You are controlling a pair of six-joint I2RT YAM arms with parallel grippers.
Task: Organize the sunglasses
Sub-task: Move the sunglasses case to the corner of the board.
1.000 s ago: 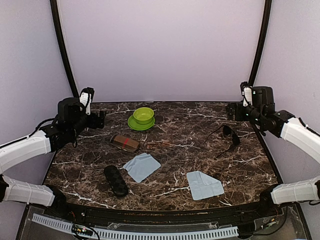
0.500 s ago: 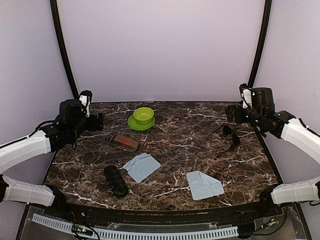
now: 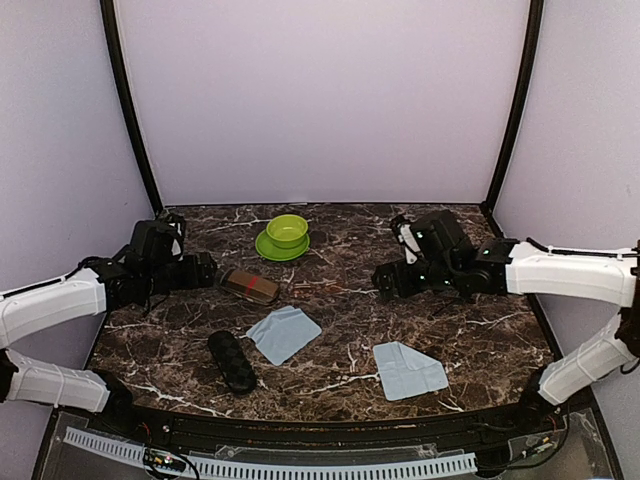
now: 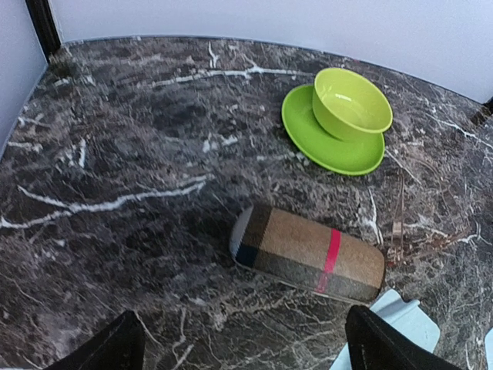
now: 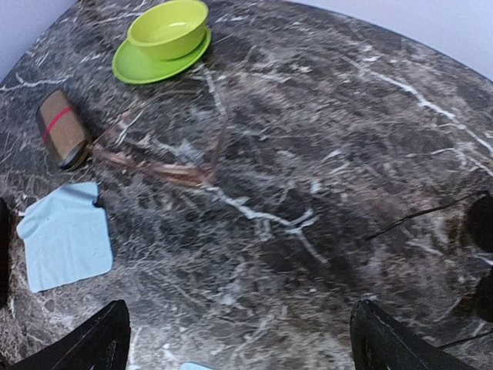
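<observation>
**Right arm swings in over the middle of the tabletop**

A second ago your right arm hung by the far right corner. Now it reaches in across the tabletop (image 3: 500, 345). Its end effector (image 3: 387, 282) hovers near the middle, fingers spread wide with nothing between them. From overhead, that arm now covers the black wire-frame sunglasses (image 5: 481, 223). Your right wrist view catches them at its right edge, lying on the marble, one thin temple stretched toward the centre.

The reddish-brown sunglasses (image 5: 177, 171) lie where they were, low on the tabletop. They sit just right of the striped case (image 3: 250, 286), between it and the right end effector. The green bowl (image 3: 287, 230) on its green plate (image 3: 268, 249) stands farther back.

Your left arm has dropped lower and eased inward. Its end effector (image 3: 203, 270) points at the striped case and stops short of it. Its fingers are wide apart and hold nothing.

The black bumpy case (image 3: 232, 361) and the two blue cloths (image 3: 284, 333) (image 3: 410, 369) have not moved.
</observation>
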